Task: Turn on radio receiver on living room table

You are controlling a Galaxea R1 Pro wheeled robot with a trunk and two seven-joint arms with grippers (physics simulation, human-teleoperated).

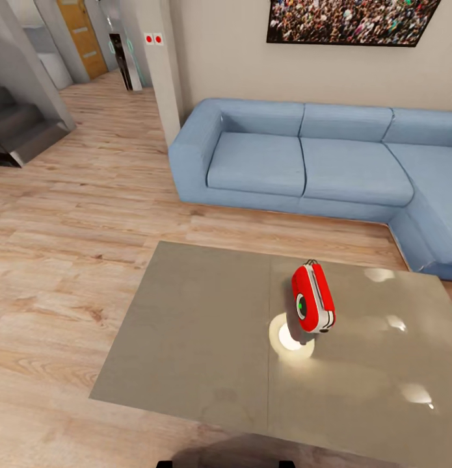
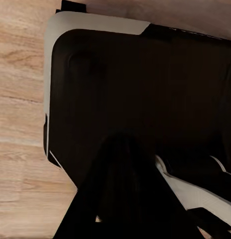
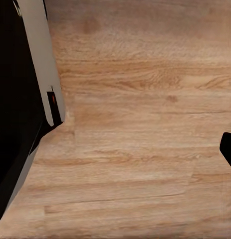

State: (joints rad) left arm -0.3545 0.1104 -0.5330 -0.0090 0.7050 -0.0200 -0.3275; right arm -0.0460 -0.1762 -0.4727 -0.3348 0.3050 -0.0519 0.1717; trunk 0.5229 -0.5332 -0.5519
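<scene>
1. Radio receiver (image 1: 313,297), head view: red, with a white-grey band on its edge, standing on edge on the grey glossy desk (image 1: 199,338), right of the desk's middle. A round dial with a green centre faces left. A thin wire handle is at its far end. A bright round reflection lies on the desk top just beside its near end.
2. Head view, surroundings: a light blue sectional sofa (image 1: 304,162) stands beyond the desk against a beige wall, with a framed crowd picture (image 1: 349,19) above it. Light wood plank floor (image 1: 63,260) runs left toward a hallway with an orange door (image 1: 82,36). Grey steps (image 1: 17,130) sit at far left.
3. Left wrist view: dark robot body with a white rim (image 2: 95,22), above plank floor (image 2: 20,124). Fingers are lost in the dark shapes; cannot tell their state.
4. Right wrist view: plank floor (image 3: 140,149), with a black-and-white robot panel (image 3: 38,64) along one side. Cannot tell the state of the fingers here either.
</scene>
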